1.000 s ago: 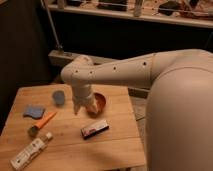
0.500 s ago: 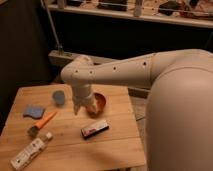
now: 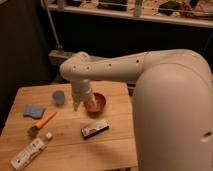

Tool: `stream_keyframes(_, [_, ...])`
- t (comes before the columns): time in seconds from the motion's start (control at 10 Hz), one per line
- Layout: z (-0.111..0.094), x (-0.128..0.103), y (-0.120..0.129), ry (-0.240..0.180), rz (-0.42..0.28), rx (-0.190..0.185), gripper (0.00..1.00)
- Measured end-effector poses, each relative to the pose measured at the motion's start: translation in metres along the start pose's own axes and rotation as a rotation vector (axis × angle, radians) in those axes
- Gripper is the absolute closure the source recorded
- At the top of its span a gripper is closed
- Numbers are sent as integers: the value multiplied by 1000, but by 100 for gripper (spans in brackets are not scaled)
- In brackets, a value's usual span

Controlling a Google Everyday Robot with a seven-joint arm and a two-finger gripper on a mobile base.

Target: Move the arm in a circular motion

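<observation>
Over a wooden surface [image 3: 112, 145], the cream-white arm [image 3: 115, 67] reaches from a bulky rounded segment at the right across to the left. It bends at an elbow above the middle of the surface, then drops straight down. Small dark holes dot its upper length. Its tapered end, the gripper [image 3: 76, 107], hangs just left of a reddish bowl [image 3: 98, 103], partly covering the bowl's left rim. Whether the gripper is spread or pressed together cannot be told.

On the surface left of the gripper stands a small blue-grey cup [image 3: 58, 96]. Further left lies a flat blue cloth [image 3: 33, 111]. In front of those lies an orange carrot [image 3: 46, 120], slanting down to the left. A white tube [image 3: 30, 154] lies near the front left corner. A dark packet with a pale stripe [image 3: 95, 129] lies in front of the bowl.

Compared with a second ago and half a second ago, only the arm has visibly shifted. The arm has swung its bulky segment further left, with its tip beside the bowl, and every item lies where it was.
</observation>
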Motion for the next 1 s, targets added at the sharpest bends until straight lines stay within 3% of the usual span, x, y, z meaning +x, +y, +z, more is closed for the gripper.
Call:
stream_keyframes(0.4, [-18,-65,-38,-56,25,20,35])
stream_keyframes(0.6, [-30,-86,-87,-88,87,34,35])
stream_keyframes(0.8, [-38,-85,-146,-116,169,39,35])
stream_keyframes(1.0, [-45,-64,-218,-144,260,51,35])
